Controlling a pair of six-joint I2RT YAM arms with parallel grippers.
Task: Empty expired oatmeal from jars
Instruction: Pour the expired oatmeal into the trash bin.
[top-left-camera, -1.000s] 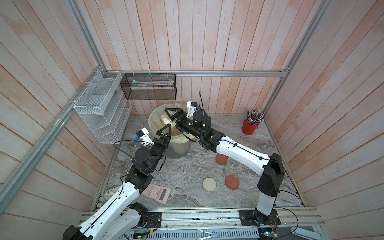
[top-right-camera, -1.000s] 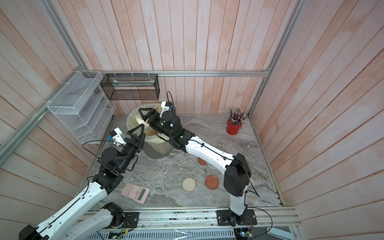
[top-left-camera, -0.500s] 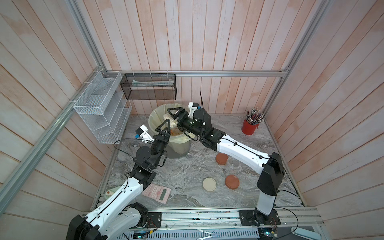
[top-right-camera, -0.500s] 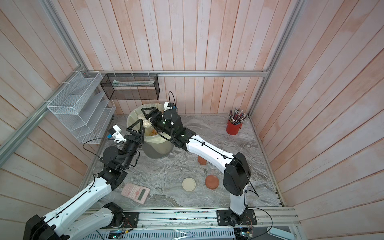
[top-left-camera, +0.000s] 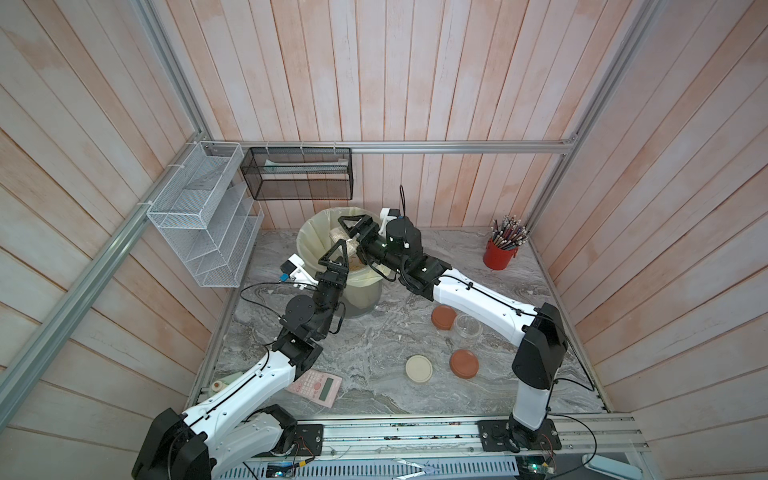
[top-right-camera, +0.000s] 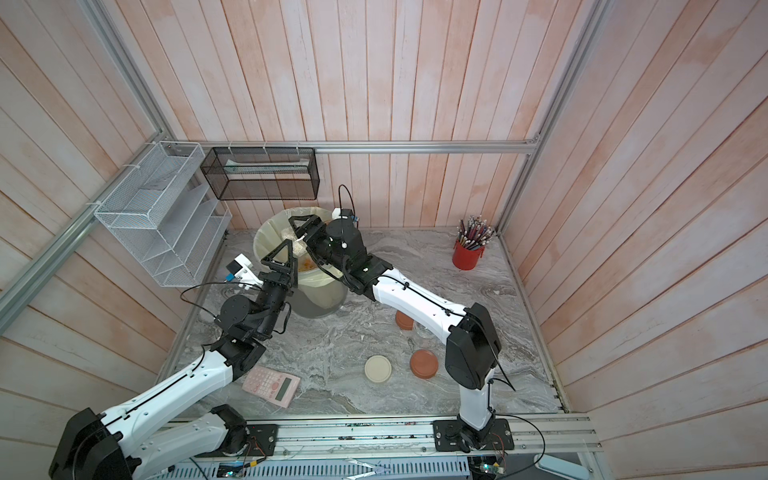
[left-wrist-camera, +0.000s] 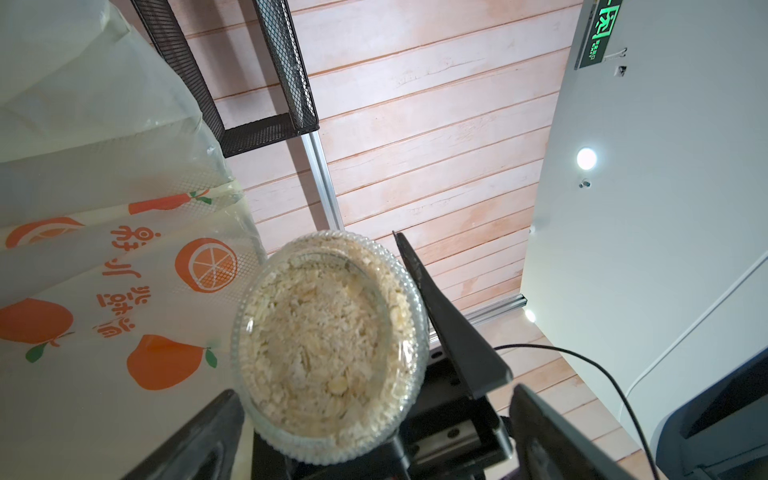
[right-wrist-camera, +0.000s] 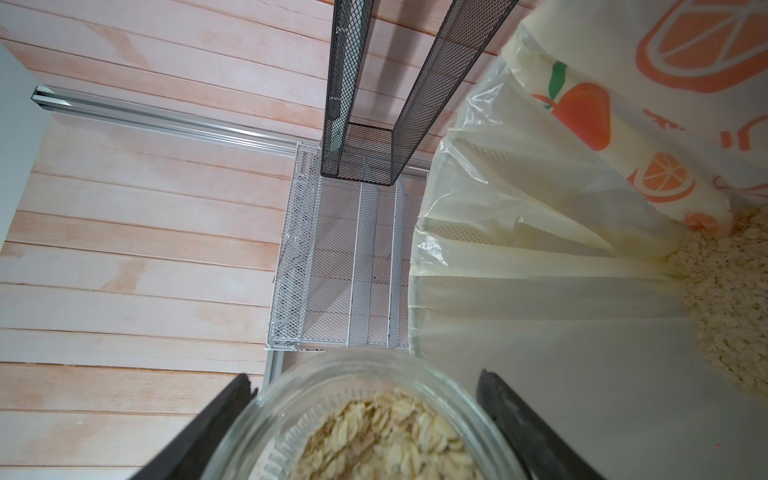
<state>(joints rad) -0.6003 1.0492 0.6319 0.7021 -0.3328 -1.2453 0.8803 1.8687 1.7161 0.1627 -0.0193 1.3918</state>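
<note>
A clear jar (right-wrist-camera: 374, 399) of pale oatmeal (right-wrist-camera: 386, 440) sits between the fingers of my right gripper (right-wrist-camera: 365, 376), which is shut on it above the lined bin (top-left-camera: 361, 299). In both top views the right gripper (top-left-camera: 353, 225) (top-right-camera: 305, 226) hangs over the bin's mouth. The left wrist view shows the same jar (left-wrist-camera: 332, 345) from its base, with my left gripper (left-wrist-camera: 374, 390) open wide around it. The left gripper (top-left-camera: 334, 258) (top-right-camera: 282, 259) stands at the bin's near rim. More oatmeal (right-wrist-camera: 731, 299) lies in the liner. An empty jar (top-left-camera: 467, 326) stands on the table.
Two orange lids (top-left-camera: 444, 318) (top-left-camera: 464, 363) and a cream lid (top-left-camera: 418, 368) lie on the marble table. A pink calculator (top-left-camera: 320, 384) lies front left, a red pencil cup (top-left-camera: 498, 255) back right. A white mesh rack (top-left-camera: 199, 216) and black mesh basket (top-left-camera: 297, 178) hang above the bin.
The left gripper's jaws are still open wide, and the left arm has shifted slightly towards the bin. The right gripper still holds the jar over the bin.
</note>
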